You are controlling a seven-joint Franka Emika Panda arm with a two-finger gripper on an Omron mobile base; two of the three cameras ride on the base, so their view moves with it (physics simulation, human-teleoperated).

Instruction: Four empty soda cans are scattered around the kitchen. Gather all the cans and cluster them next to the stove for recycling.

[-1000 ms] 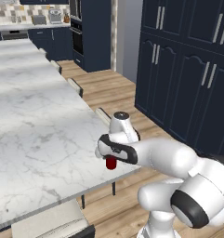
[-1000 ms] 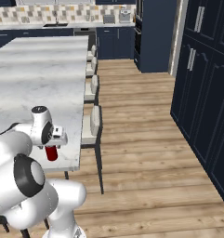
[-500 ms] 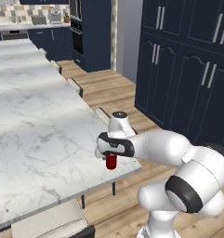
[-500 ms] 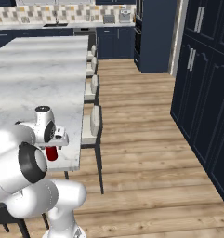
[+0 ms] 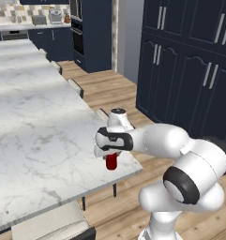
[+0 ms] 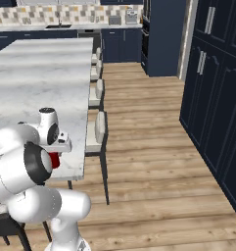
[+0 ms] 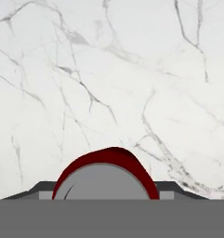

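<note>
The red soda can (image 5: pixel 111 161) stands upright near the corner edge of the marble tabletop (image 5: pixel 34 136), at about five o'clock on the slab in the left base view; the hand (image 5: pixel 110 154) sits right over it, fingers down either side, closing on the can, though I cannot tell whether the grip is firm yet. The likely risk: a loose or off-centre pinch lets the light can slip on lifting and roll off the nearby edge to the wood floor (image 6: pixel 153 162); squeezing hard could dent it. No brand, label or writing can be read on the can.
</note>
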